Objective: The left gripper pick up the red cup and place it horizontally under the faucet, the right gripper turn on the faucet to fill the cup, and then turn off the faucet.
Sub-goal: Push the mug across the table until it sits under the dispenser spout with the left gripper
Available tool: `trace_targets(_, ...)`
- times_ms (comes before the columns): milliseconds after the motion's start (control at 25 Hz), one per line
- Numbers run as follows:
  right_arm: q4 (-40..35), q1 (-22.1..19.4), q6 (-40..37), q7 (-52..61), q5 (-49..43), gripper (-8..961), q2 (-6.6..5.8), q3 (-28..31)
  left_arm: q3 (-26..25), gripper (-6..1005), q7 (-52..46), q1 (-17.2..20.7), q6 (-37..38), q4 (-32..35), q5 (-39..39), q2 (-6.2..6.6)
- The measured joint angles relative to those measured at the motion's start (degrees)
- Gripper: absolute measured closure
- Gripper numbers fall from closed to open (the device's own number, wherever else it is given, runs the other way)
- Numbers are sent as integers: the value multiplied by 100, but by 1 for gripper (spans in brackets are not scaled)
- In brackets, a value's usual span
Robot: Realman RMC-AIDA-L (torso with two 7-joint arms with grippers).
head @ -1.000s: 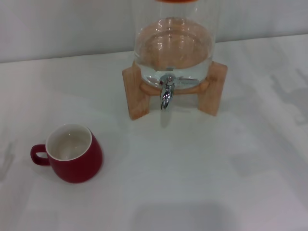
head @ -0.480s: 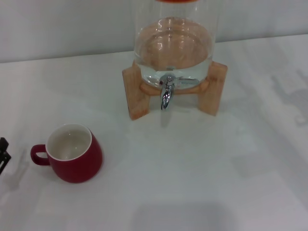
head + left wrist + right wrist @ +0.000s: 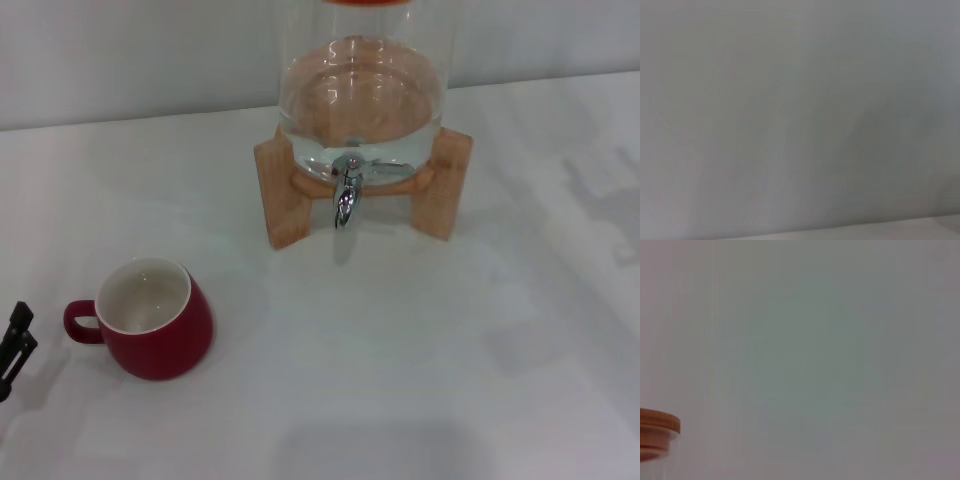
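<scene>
The red cup (image 3: 155, 322) stands upright on the white table at the front left, its white inside showing and its handle pointing left. My left gripper (image 3: 14, 345) pokes in at the left edge of the head view, just left of the cup's handle and apart from it. Further back in the middle, the chrome faucet (image 3: 346, 195) hangs from the glass dispenser (image 3: 360, 90), spout down and lever upright. My right gripper is out of view. Only a blank wall fills the left wrist view.
The dispenser holds water and rests on a wooden stand (image 3: 285, 190) at the back of the white table (image 3: 420, 360). Its wooden lid (image 3: 657, 427) appears in the right wrist view. A shadow lies at the table's right edge.
The left gripper has come in from the left edge and moved closer to the cup's handle. Cup and faucet have not moved.
</scene>
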Motion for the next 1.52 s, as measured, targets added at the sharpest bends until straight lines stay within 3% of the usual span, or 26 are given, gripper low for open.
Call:
trace_targets(1040,-34,6,-2,-42,0,129,0,-13,545,175,0,56,117,4,-2,19)
trace_targets(1520,-16,34,-95,-42,0,129,0,-17,562,182,-1,44,290,8,7,18)
